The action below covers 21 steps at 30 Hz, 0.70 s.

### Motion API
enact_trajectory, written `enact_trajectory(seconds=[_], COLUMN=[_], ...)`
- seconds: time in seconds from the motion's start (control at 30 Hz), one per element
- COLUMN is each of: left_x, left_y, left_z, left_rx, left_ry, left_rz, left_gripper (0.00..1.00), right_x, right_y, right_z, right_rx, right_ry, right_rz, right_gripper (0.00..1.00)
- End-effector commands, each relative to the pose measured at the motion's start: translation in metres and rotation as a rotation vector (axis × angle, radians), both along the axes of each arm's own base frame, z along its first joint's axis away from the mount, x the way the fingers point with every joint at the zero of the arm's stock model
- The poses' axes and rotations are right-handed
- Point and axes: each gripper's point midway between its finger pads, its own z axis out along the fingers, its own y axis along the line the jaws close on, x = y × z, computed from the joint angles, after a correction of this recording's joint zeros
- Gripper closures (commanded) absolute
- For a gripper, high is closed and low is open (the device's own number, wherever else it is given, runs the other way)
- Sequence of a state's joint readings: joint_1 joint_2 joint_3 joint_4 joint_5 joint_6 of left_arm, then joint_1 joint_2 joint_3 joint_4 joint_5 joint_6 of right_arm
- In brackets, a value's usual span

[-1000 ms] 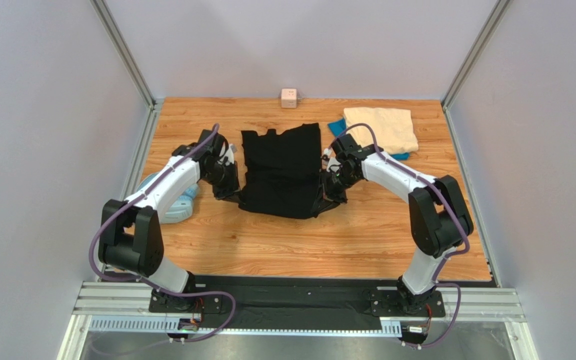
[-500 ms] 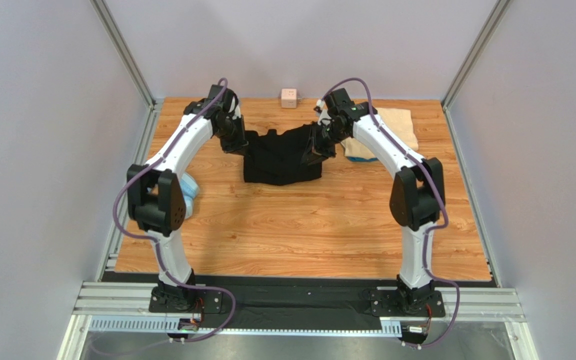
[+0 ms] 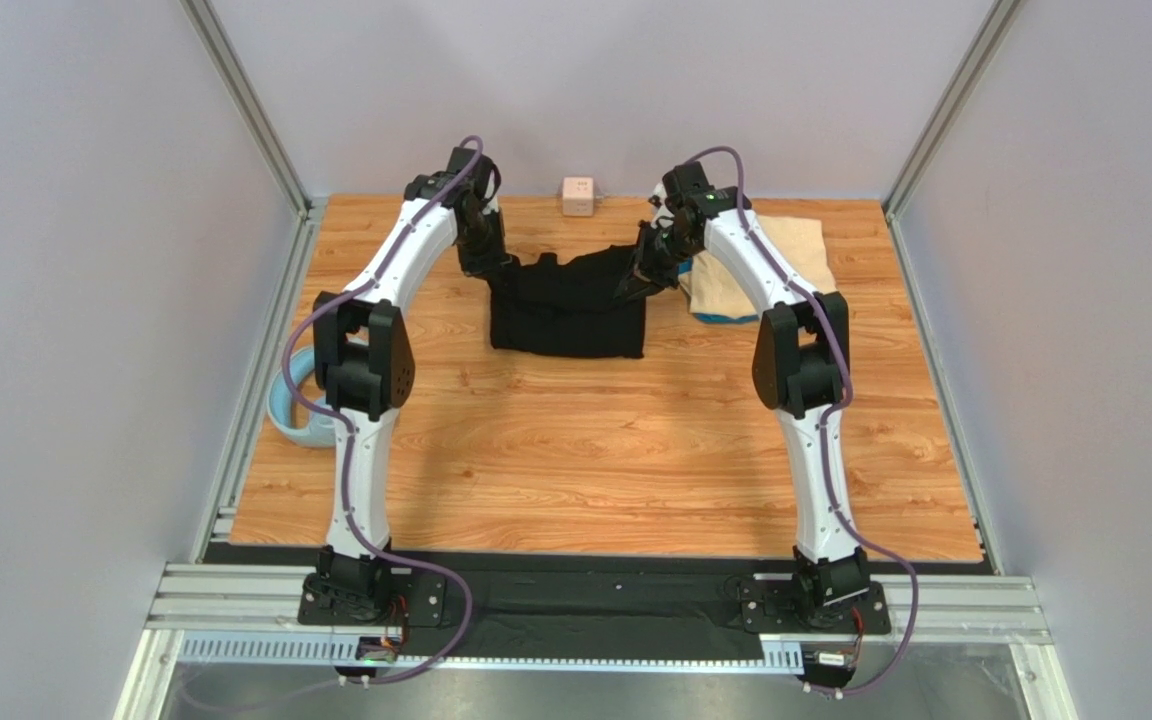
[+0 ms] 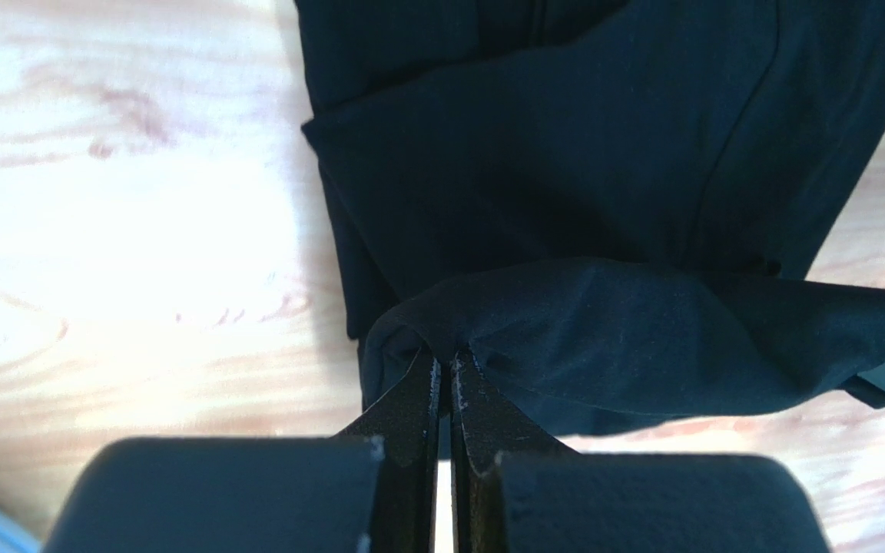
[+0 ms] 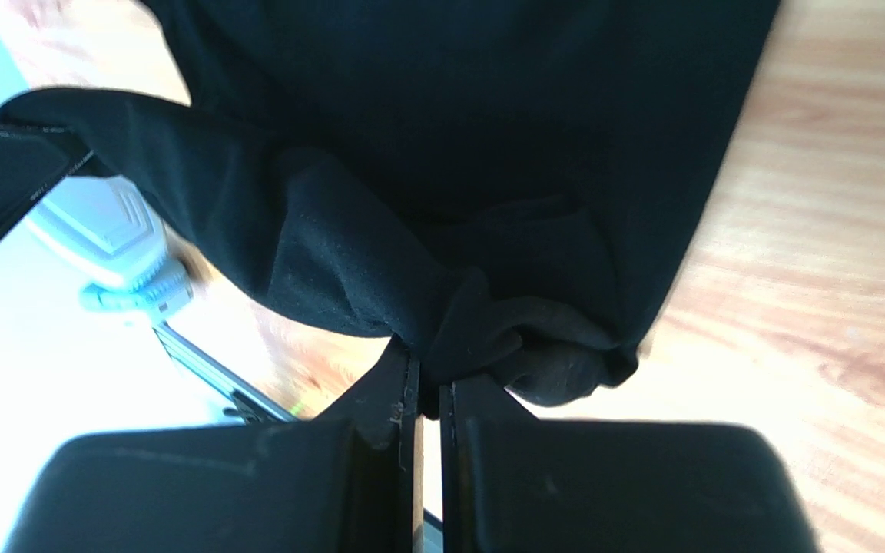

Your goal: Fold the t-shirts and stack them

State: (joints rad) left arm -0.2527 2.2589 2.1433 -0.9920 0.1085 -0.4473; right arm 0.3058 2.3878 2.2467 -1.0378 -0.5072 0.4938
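Note:
The black t-shirt (image 3: 567, 308) lies doubled over at the back middle of the wooden table. Its lifted edge hangs between my two grippers. My left gripper (image 3: 498, 267) is shut on the left corner of that edge, and the left wrist view shows the pinched cloth (image 4: 597, 334) bunched at the left gripper (image 4: 447, 366). My right gripper (image 3: 641, 276) is shut on the right corner, where black t-shirt folds (image 5: 470, 115) crumple above the right gripper (image 5: 428, 363). A folded cream t-shirt (image 3: 800, 248) lies at the back right, partly behind my right arm.
A small pink cube (image 3: 578, 195) stands at the table's far edge between the arms. A light-blue plastic ring (image 3: 288, 416) lies at the left edge beside my left arm. Metal frame posts and grey walls enclose the table on three sides.
Both arms have swung from the shirt's near edge to the far side, carrying that edge over the shirt. The shirt now lies shorter and doubled. The ring is uncovered.

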Motion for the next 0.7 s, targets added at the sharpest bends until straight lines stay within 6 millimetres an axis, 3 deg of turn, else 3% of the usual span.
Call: enact_trajectory(seconds=[0.0,0.27,0.33,0.4,0.5,0.67], left_x=[0.024,0.051,0.058,0.066,0.073,0.081], left_y=[-0.002,-0.020,-0.024,-0.029,-0.029,-0.016], left_z=[0.009,0.001,-0.003,-0.007,-0.003,0.018], left_rx=[-0.008,-0.085,-0.103,-0.128,-0.134,-0.086], left_ry=[-0.063,-0.103,-0.117,-0.130,-0.152,-0.239], left_rz=[0.025,0.030,0.034,0.040,0.059,0.106], left_gripper=[1.00,1.00,1.00,0.95,0.76,0.73], right_x=[0.033,0.073,0.081,0.091,0.101,0.117], right_y=[-0.003,-0.012,-0.013,-0.014,-0.011,-0.013], right_z=[0.007,0.007,0.005,0.005,0.013,0.040], right_rx=[0.060,0.183,0.201,0.220,0.263,0.337], right_ry=[-0.066,-0.098,-0.100,-0.121,-0.146,-0.202], right_rz=[-0.066,-0.165,-0.193,-0.216,-0.241,-0.286], right_gripper=[1.00,0.99,0.89,0.63,0.53,0.49])
